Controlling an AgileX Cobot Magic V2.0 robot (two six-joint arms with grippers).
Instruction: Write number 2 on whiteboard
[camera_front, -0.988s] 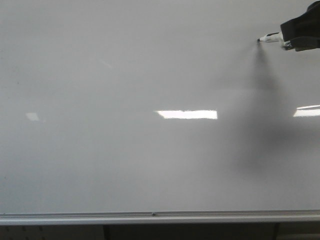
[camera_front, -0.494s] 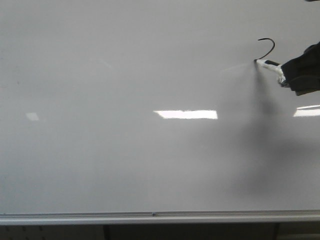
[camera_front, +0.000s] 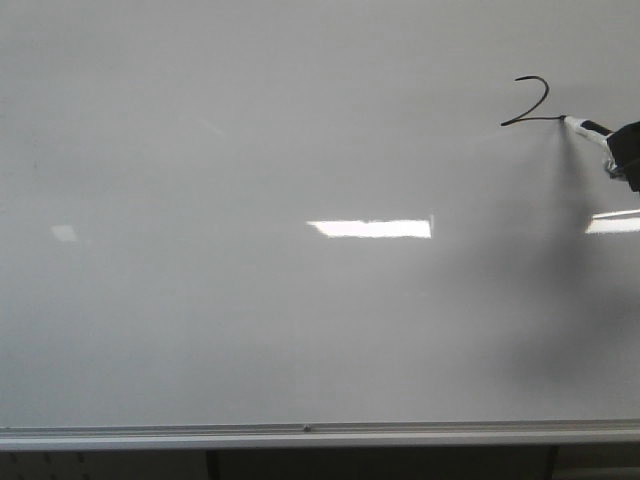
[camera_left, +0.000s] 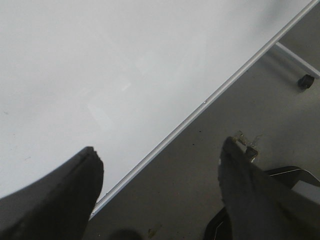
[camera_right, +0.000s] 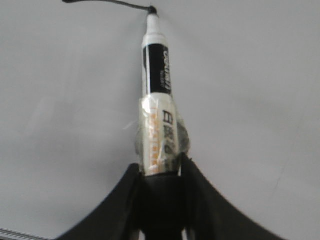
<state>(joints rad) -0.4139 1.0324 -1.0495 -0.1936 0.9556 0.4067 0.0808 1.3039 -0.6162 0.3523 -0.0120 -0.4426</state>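
The whiteboard (camera_front: 250, 330) is glossy white-grey and fills the front view, with a silver rail along its bottom. A thin black number 2 (camera_front: 532, 103) stands at its upper right, with a curved top and a base stroke running right. My right gripper (camera_front: 628, 155) enters from the right edge, shut on a black-and-white marker (camera_front: 590, 129) whose tip touches the end of the base stroke. In the right wrist view the marker (camera_right: 159, 100) sticks out from the gripper (camera_right: 161, 167), its tip on the black line (camera_right: 107, 3). My left gripper (camera_left: 160, 155) is open and holds nothing, near the whiteboard's rail (camera_left: 210, 97).
Bright light reflections (camera_front: 370, 229) lie on the board. Below the rail in the left wrist view is grey floor (camera_left: 240, 115), a white stand leg (camera_left: 292, 55) and a black caster (camera_left: 306, 81).
The right gripper moved down, then right, drawing with the marker: first the curved top, then the diagonal, now the base stroke of the 2. The left arm's earlier state is not shown.
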